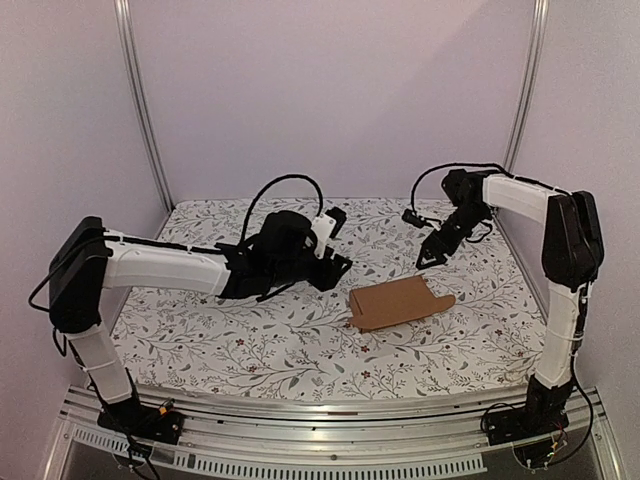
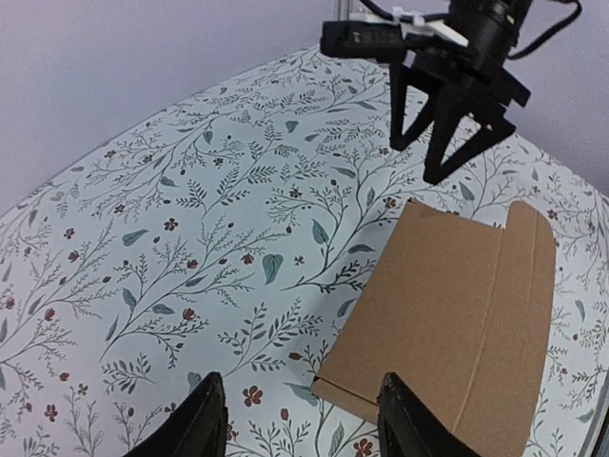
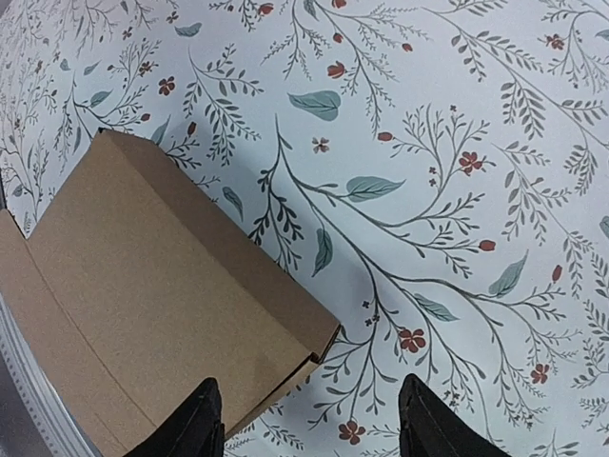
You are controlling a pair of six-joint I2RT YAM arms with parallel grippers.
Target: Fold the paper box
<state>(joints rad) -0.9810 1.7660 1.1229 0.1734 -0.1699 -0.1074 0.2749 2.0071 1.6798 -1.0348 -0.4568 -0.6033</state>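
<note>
Right of centre on the counter (image 1: pixel 220 335) lies the paper box (image 1: pixel 398 302), flat on the cloth. It is plain matte brown cardboard, an oblong with crisp creases and a small tab stepping out at its right end (the cloth beneath is white, printed with grey-green leaves and red flowers). Your left pincer (image 1: pixel 338 266) hangs just beside the box's left end, released, black fingers apart with nothing between them. Your right pincer (image 1: pixel 431 256) hovers over the far right edge, likewise spread and empty; from its wrist view a box corner lies below the gap. You have bare cloth all round the box, widest to the left and far, while pale walls close the far and right sides.
</note>
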